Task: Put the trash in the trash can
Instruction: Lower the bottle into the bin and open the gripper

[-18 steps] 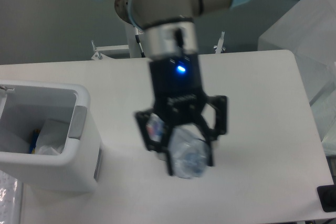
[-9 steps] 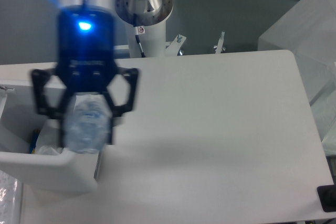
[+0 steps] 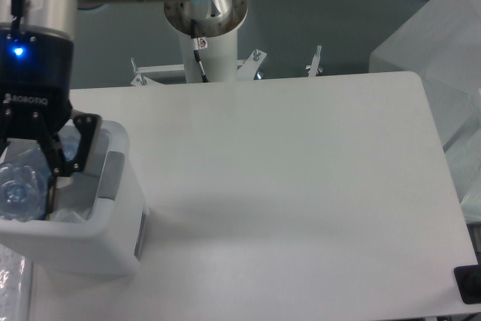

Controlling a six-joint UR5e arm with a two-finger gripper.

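Note:
The crushed clear plastic bottle [image 3: 18,185] hangs over the open top of the white trash can [image 3: 83,237] at the far left. My gripper [image 3: 22,177] is shut on the bottle, with its black fingers [image 3: 54,162] above the can's opening. Part of the gripper is cut off by the left frame edge. A crumpled translucent wrapper [image 3: 72,214] lies inside the can against its right wall. The grey latch piece [image 3: 113,175] sits on the can's right rim.
The arm's base post [image 3: 207,24] stands behind the table's back edge, with two metal clamps [image 3: 316,62] beside it. Translucent boxes [image 3: 436,43] stand off the right side. A small black object [image 3: 468,284] sits at the bottom right corner.
The gripper carried the bottle left from the table's middle, over the can's right rim, and now holds it over the can's opening.

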